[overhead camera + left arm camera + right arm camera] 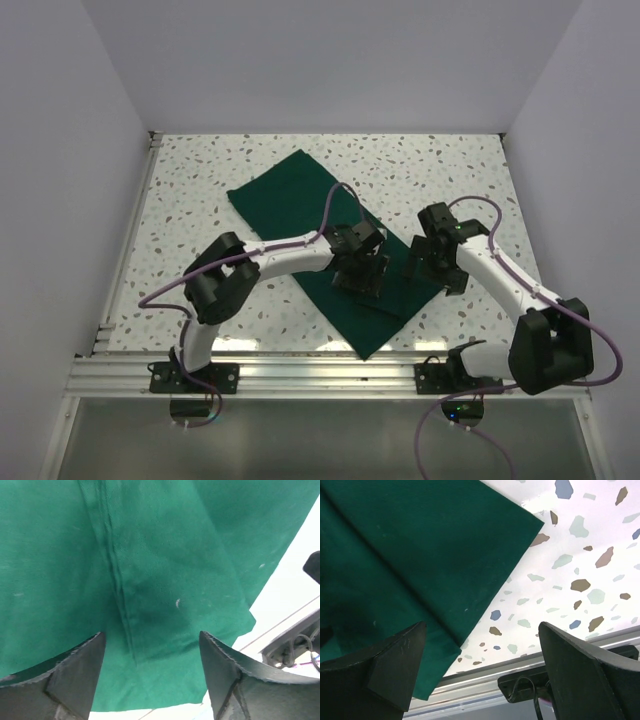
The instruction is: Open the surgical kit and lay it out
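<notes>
The dark green cloth wrap (300, 205) lies folded in a long band across the speckled table, from the far left to the near edge. My left gripper (358, 276) is open just above the wrap's middle; in the left wrist view (152, 645) a raised fold (117, 590) runs between its fingers. My right gripper (432, 262) is open at the wrap's right edge; the right wrist view (480, 645) shows the cloth corner (420, 580) by its left finger. The steel tray and the instruments are hidden.
The speckled tabletop (450, 170) is bounded by white walls at the back and sides. An aluminium rail (320, 375) runs along the near edge, with both arm bases and purple cables on it.
</notes>
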`<move>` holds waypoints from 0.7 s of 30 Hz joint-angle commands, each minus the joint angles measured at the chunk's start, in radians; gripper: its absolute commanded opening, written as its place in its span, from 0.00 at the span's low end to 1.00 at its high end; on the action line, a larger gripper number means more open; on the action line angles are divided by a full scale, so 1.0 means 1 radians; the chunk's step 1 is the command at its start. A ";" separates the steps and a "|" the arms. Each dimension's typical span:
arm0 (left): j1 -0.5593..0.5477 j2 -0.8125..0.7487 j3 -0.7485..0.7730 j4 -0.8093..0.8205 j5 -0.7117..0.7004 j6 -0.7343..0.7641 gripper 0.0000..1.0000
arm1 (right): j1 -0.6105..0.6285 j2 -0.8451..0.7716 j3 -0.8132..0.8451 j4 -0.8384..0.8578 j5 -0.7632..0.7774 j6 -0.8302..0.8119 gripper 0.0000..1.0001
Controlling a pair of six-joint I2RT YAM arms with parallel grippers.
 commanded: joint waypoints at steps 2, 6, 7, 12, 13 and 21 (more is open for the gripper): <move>-0.009 0.046 0.030 0.035 0.054 -0.046 0.72 | -0.018 0.011 -0.005 0.031 -0.038 0.001 0.98; -0.010 0.074 0.044 0.037 0.066 -0.066 0.58 | -0.026 0.004 -0.007 0.023 -0.027 -0.021 0.98; -0.013 0.077 0.047 0.038 0.071 -0.068 0.49 | -0.025 -0.001 -0.008 0.022 -0.024 -0.024 0.98; -0.015 0.081 0.062 0.032 0.063 -0.085 0.08 | -0.031 0.014 -0.016 0.033 -0.025 -0.033 0.98; -0.015 0.078 0.073 0.026 0.060 -0.088 0.01 | -0.031 0.022 -0.019 0.045 -0.033 -0.033 0.98; -0.015 -0.072 0.121 -0.153 -0.070 -0.131 0.00 | -0.048 0.187 -0.082 0.201 -0.186 0.028 0.96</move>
